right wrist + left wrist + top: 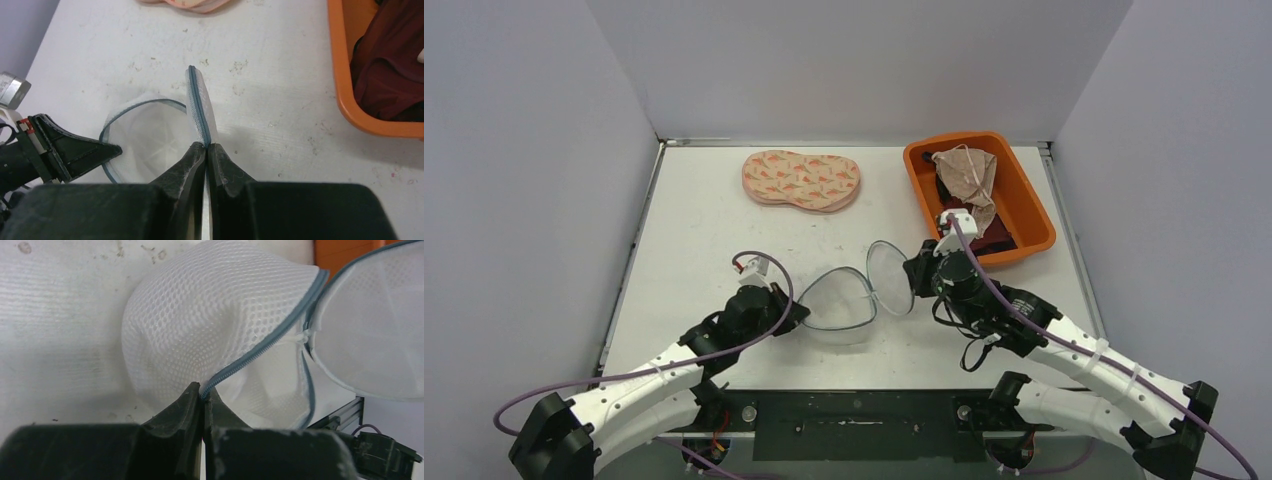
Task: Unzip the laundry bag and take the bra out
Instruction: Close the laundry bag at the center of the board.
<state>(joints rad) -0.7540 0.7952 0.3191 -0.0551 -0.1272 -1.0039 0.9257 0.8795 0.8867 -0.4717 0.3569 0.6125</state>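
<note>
left gripper (202, 394) is pinched tight on the grey zipper edge of the mesh laundry bag (837, 308), which lies unzipped in the middle of the table (694, 230). right gripper (206, 146) is clamped on the rim of the bag's other half (887, 278), holding it upright. bra (802, 180) lies flat at the far side, well apart from the bag, near the orange bin (1036, 205).

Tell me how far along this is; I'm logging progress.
Done: the laundry bag is unzipped, its halves spread, and the bra lies on the table beyond it. In hand: left gripper and right gripper each pinch a rim. Left: apparently only letting go.
</note>
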